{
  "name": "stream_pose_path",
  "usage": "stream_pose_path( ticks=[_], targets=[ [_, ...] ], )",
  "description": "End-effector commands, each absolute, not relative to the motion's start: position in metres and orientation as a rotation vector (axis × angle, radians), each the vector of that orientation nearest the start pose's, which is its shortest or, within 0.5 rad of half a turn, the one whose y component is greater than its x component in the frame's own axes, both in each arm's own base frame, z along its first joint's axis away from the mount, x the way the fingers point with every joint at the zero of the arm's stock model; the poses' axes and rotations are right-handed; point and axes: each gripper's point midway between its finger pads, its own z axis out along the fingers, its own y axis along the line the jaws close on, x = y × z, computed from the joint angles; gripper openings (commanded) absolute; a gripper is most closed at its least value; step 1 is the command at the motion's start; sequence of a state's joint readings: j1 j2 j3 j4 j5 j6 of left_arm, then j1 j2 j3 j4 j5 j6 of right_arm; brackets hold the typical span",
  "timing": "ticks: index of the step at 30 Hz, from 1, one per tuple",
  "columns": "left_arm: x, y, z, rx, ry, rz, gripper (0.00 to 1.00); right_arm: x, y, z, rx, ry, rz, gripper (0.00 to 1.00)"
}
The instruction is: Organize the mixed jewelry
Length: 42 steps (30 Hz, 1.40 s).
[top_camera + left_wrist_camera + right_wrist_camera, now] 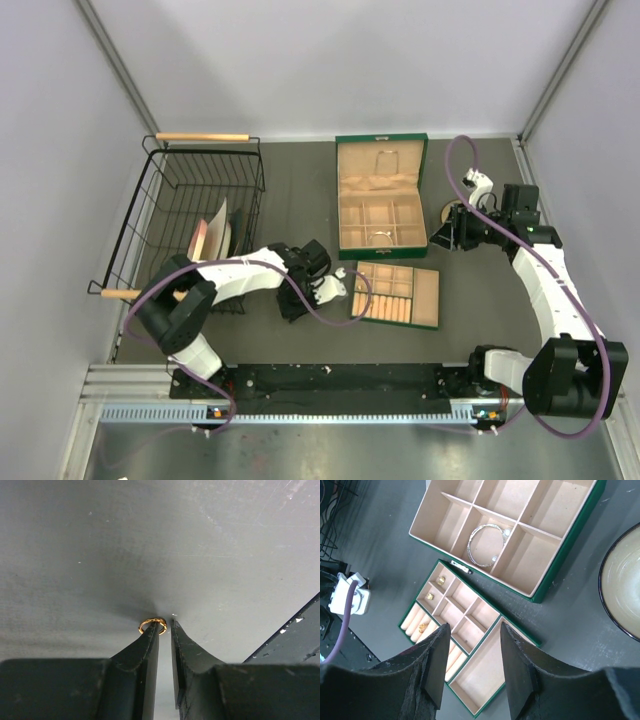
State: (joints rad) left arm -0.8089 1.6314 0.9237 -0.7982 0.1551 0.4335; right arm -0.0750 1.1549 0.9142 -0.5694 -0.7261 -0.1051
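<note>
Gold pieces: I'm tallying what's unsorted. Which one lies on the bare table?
The gold ring by the left gripper; the other pieces sit inside the tray.

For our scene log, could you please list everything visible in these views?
table: one, dark grey
box: one, green, open, table centre
tray: one, tan, near side of box
bowl: one, cream with dark rim, right of box
basket: one, black wire, table's left
bracelet: one, silver, box's middle compartment
small pieces: three, gold, in tray
ring: one, gold, on table left of tray
left gripper: one, black, slightly open, tips at ring
right gripper: one, black, open, empty, beside bowl
</note>
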Motion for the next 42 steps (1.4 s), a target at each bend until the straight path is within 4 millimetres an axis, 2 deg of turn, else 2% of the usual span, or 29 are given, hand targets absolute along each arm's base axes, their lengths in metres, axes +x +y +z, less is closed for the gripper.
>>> stream_pose_path(
  ticks=[1,4,5,6,11,17,23,30,32,38,42],
  targets=[
    [0.156,-0.170,-0.015,1.862,2.500,-0.190,0.19,0.293,0.090,0.180,-0.387,2.183,0.738,0.45],
    [0.157,-0.172,-0.017,1.870,2.491,-0.193,0.08,0.293,0.089,0.180,-0.385,2.184,0.736,0.45],
    [0.158,-0.173,-0.017,1.867,2.487,-0.194,0.01,0.293,0.089,0.180,-0.384,2.185,0.736,0.45],
    [0.159,-0.175,-0.017,1.875,2.473,-0.195,0.00,0.293,0.089,0.180,-0.387,2.184,0.737,0.45],
    [0.168,-0.185,-0.008,1.898,2.386,-0.207,0.00,0.293,0.090,0.181,-0.387,2.183,0.745,0.45],
    [0.192,-0.213,0.035,1.963,2.129,-0.128,0.00,0.294,0.093,0.188,-0.390,2.165,0.771,0.45],
    [0.203,-0.233,0.068,2.090,1.871,0.059,0.00,0.295,0.098,0.201,-0.441,2.142,0.766,0.45],
    [0.209,-0.234,0.094,2.228,1.641,0.313,0.00,0.298,0.111,0.218,-0.541,2.117,0.775,0.46],
    [0.215,-0.239,0.106,2.253,1.537,0.421,0.00,0.297,0.123,0.223,-0.590,2.104,0.787,0.46],
    [0.255,-0.264,0.140,2.142,1.318,0.705,0.00,0.297,0.156,0.235,-0.710,2.068,0.861,0.46],
    [0.273,-0.282,0.153,2.033,1.198,0.797,0.00,0.299,0.170,0.236,-0.765,2.057,0.894,0.46]
  ],
)
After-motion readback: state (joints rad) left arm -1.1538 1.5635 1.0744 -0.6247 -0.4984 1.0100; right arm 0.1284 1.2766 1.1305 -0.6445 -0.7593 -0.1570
